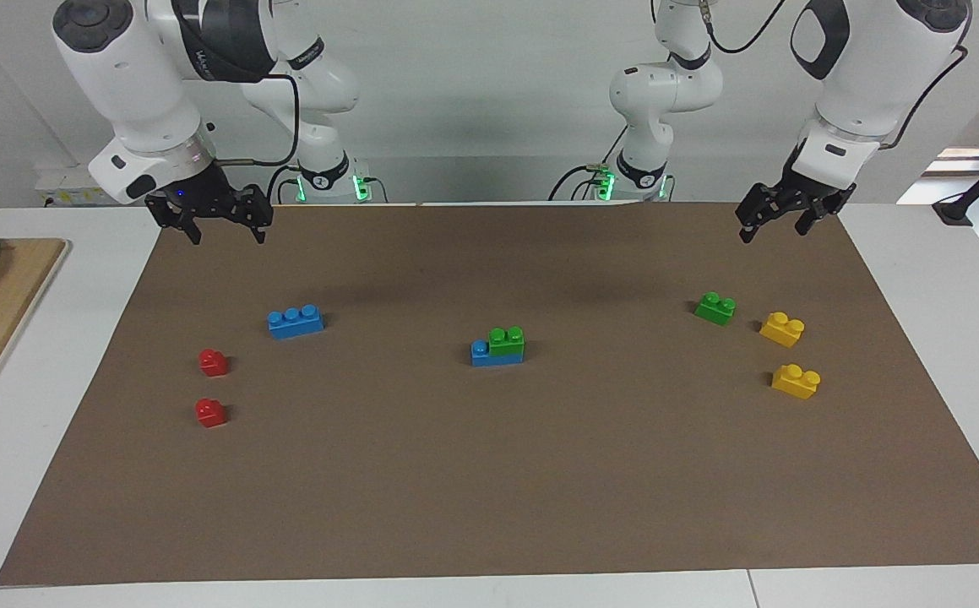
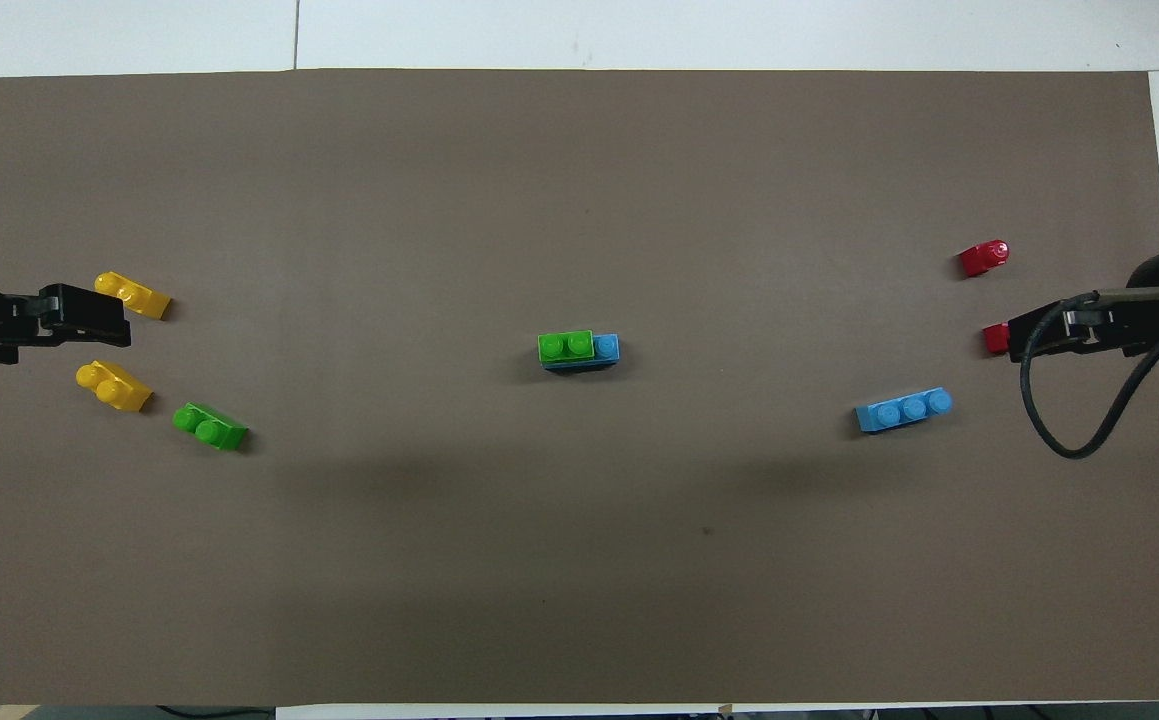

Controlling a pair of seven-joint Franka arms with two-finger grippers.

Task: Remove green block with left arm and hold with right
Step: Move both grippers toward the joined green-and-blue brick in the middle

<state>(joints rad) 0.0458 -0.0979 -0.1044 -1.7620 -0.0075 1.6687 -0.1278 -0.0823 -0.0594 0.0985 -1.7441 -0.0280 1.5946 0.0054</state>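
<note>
**2 arms wait above a brown mat; a green brick sits stacked on a blue one**

A flat brown paper-like mat (image 1: 489, 473) covers the white table (image 1: 33, 473). At the mat's middle, a small bright green plastic block with 2 round studs (image 1: 507, 340) is pressed onto a longer blue plastic brick (image 1: 496, 355), leaving 1 blue stud bare.

The left gripper (image 1: 776, 221), slim and black, hangs with jaws spread over the middle of the mat's edge at the left arm's end. The right gripper (image 1: 212, 221), wide and black under a silvery wrist ring, hangs with jaws spread over the middle of the opposite edge. Neither holds anything.

The green block looks light, rigid and glossy, so probably slippery; its flat side walls seem the best hold, with the blue brick pinned low.

Loose on the mat: another green 2-stud brick (image 1: 715, 308), 2 yellow bricks (image 1: 783, 328) (image 1: 796, 381), a blue 3-stud brick (image 1: 296, 322), 2 small red bricks (image 1: 214, 362) (image 1: 210, 413).
</note>
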